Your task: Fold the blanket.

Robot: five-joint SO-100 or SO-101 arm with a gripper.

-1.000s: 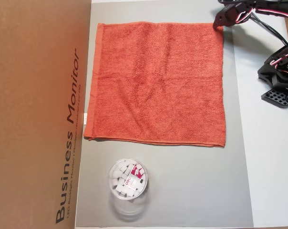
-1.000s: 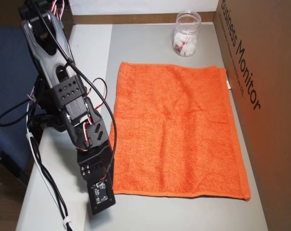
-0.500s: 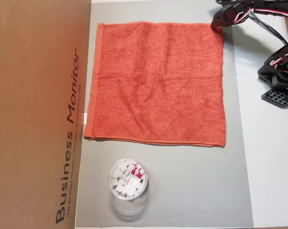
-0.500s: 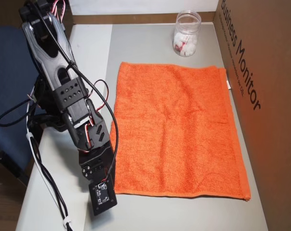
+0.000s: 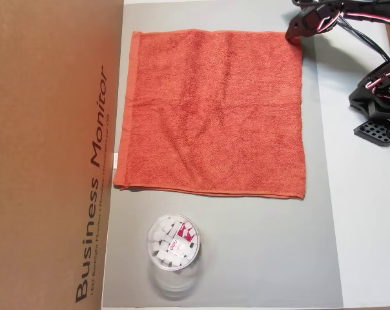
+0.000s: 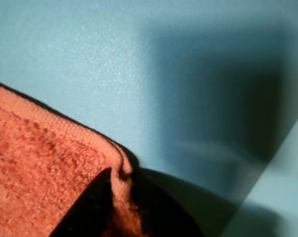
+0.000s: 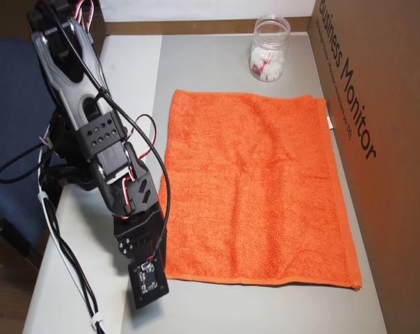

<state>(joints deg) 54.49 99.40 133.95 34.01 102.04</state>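
The orange-red terry-cloth blanket (image 5: 213, 111) lies flat, unfolded, beside the brown cardboard box (image 5: 53, 155). The black gripper (image 6: 120, 195) seems closed, pinching its hemmed corner.

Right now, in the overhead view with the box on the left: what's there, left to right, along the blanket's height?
Cardboard box → blanket → bare grey mat → other arm's black gripper. The claw sits at the blanket's top right corner, overlapping it, so it is left out.

Grey table (image 5: 259, 258), blue chair (image 7: 12, 104) beside.
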